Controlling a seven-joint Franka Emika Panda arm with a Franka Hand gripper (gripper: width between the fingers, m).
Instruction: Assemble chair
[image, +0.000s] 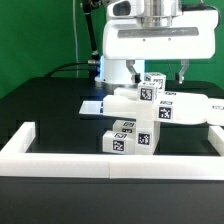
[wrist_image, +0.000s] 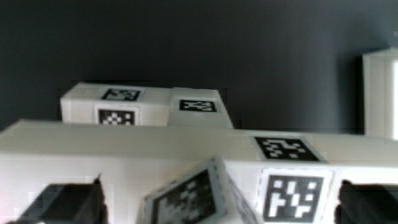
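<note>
Chair (image: 140, 112): part-built white tagged block cluster, mid-counter (image: 45, 110), behind white rail (image: 60, 160). My hand (image: 161, 72) directly above chair, fingers spread, grasping nothing; I judge piece set down to seat. Loose block (wrist_image: 146, 104) beyond chair.

A black table (image: 50, 110) is spreading out beneath me, filling the exterior view from nine o'clock to three o'clock. A long white rail (image: 100, 161) is running across it at six o'clock, and at eight o'clock it is turning a corner and heading back across the table. A thin flat white marker board (image: 93, 104) is lying on the table just toward nine o'clock from centre. A green backdrop (image: 40, 30) is hanging at ten o'clock, with a black cable (image: 68, 68) trailing below it.
</note>
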